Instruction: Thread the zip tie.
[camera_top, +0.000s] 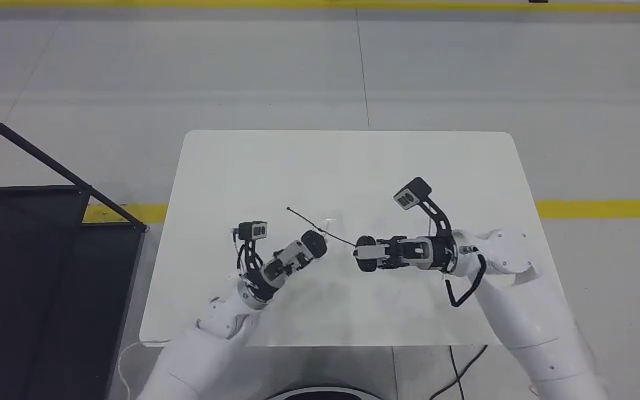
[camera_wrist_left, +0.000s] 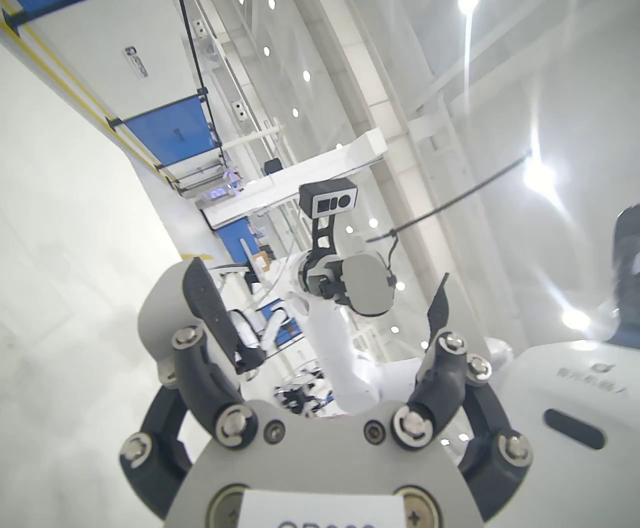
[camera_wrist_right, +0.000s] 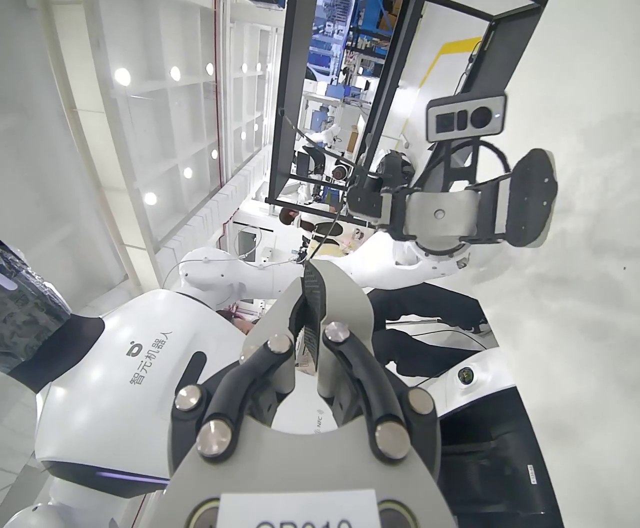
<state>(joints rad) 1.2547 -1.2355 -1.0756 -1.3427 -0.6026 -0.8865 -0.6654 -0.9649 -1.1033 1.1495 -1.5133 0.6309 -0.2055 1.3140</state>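
Zip tie (camera_top: 320, 226) sits pinched in right tool (camera_wrist_right: 310, 274); left wrist view shows left tool (camera_wrist_left: 317, 275) spread wide, empty

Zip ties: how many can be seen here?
1. The zip tie is held over the table by the right gripper, near the open left gripper. None other seems hidden.

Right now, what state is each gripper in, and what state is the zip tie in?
zip tie: held in the air at one end, long end free; cannot tell whether it is threaded.
right gripper: shut on the zip tie.
left gripper: open, holding nothing.
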